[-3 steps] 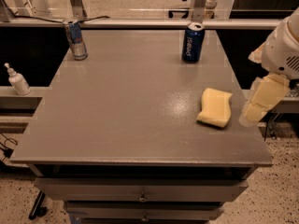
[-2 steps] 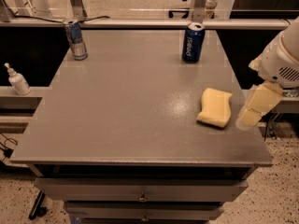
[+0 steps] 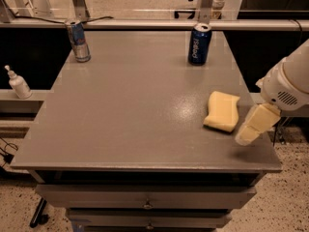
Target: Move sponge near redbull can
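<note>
The pale yellow sponge (image 3: 222, 111) lies flat on the grey table (image 3: 135, 110), near the right edge toward the front. The redbull can (image 3: 78, 40), slim and silver-blue, stands upright at the far left corner, far from the sponge. My gripper (image 3: 248, 135) hangs from the white arm at the right, just right of and slightly in front of the sponge, low over the table. It does not hold the sponge.
A dark blue Pepsi can (image 3: 199, 44) stands upright at the far right of the table. A white pump bottle (image 3: 18, 83) sits on a lower ledge to the left. Drawers (image 3: 145, 204) are below the table front. Railings run behind the table.
My gripper has moved down and slightly left, closer to the sponge's right side. The sponge and both cans have not moved.
</note>
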`<state>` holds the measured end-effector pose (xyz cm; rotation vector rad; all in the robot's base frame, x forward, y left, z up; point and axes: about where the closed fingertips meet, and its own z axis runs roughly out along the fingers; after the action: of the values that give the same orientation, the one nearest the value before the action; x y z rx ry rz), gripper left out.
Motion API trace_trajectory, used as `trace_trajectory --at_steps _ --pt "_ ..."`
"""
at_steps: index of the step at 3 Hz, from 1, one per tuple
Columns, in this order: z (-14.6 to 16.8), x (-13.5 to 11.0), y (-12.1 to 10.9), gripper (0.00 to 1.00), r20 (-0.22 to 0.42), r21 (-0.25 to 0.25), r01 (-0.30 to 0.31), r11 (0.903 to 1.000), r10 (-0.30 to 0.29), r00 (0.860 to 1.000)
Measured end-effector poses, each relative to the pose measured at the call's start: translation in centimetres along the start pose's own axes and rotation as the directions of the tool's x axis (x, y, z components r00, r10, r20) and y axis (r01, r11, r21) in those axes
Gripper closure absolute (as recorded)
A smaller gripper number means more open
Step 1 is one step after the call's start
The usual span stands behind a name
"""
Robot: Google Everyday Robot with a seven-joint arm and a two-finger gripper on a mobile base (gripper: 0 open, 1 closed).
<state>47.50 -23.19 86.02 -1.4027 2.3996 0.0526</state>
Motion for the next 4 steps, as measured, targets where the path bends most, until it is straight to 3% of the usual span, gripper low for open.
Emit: trace_trajectory --at_steps 2,3,4 --pt "2.8 -1.0 -0.3 0.0 0.075 -0.006 -0.1 0.995 0.1 0.992" --pt "3.4 -2.0 -0.3 0.15 0.092 -0.019 -0.136 0.9905 0.137 0.986" --pt "3.7 -2.2 -0.2 0.38 0.093 -0.028 -0.161 0.9865 0.163 0.982"
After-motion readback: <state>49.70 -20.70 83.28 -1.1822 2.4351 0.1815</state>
